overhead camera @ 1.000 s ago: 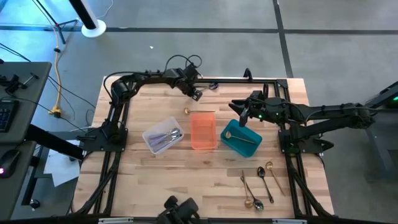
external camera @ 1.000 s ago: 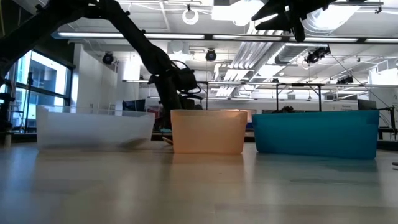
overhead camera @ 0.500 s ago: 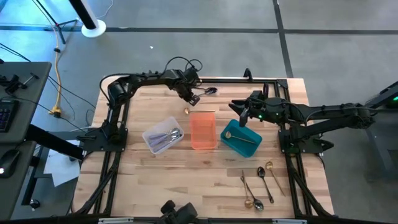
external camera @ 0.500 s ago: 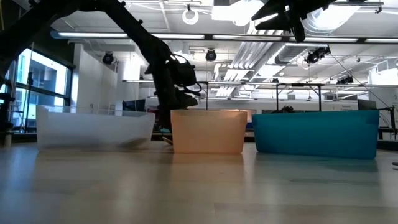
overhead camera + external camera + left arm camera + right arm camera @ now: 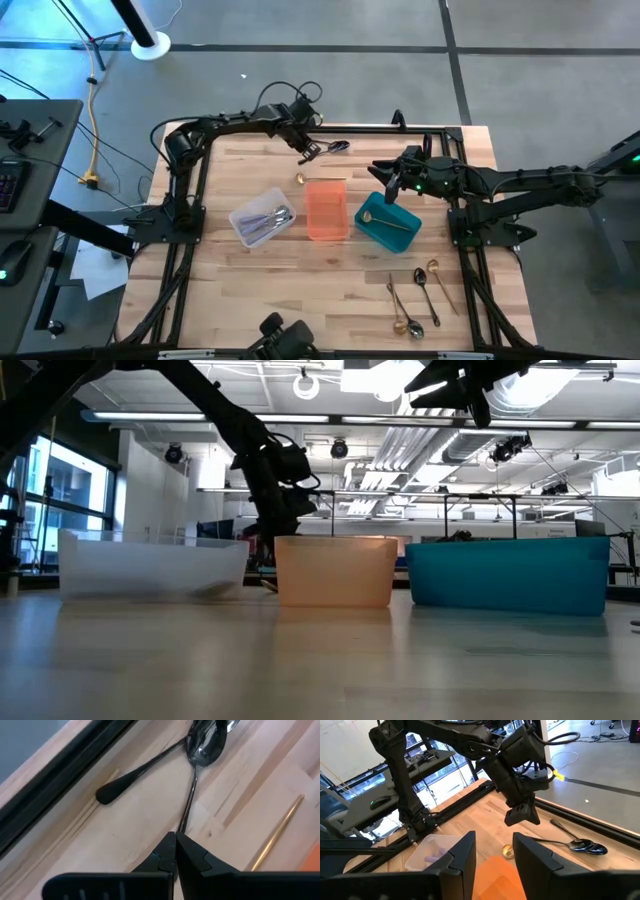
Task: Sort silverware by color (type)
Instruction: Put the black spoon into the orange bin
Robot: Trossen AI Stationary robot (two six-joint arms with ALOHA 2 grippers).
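Observation:
My left gripper (image 5: 309, 156) is shut near the table's far edge, raised above the wood, with a black spoon (image 5: 336, 147) lying on the table below its fingertips, bowl to the right. A second black piece (image 5: 140, 770) lies flat on the table, its end under the spoon's bowl (image 5: 205, 745). A gold piece (image 5: 300, 179) lies on the table just in front of them. My right gripper (image 5: 385, 180) hangs open and empty above the far end of the teal bin (image 5: 388, 220), which holds a gold piece. My left gripper is empty, above the black spoon's thin handle (image 5: 181, 826). The fingers come steeply from above. The bowl end points toward the right; it rests on the table.
A clear bin (image 5: 262, 218) with silver pieces, an orange bin (image 5: 326, 209) and the teal bin stand in a row at mid-table. Several loose gold and dark pieces (image 5: 415, 295) lie near the front right. A black frame rail (image 5: 60, 775) runs along the far edge.
My left gripper has gone up and a little toward the table's left edge, staying shut. The black spoon's bowl still shows to the right of the gripper.

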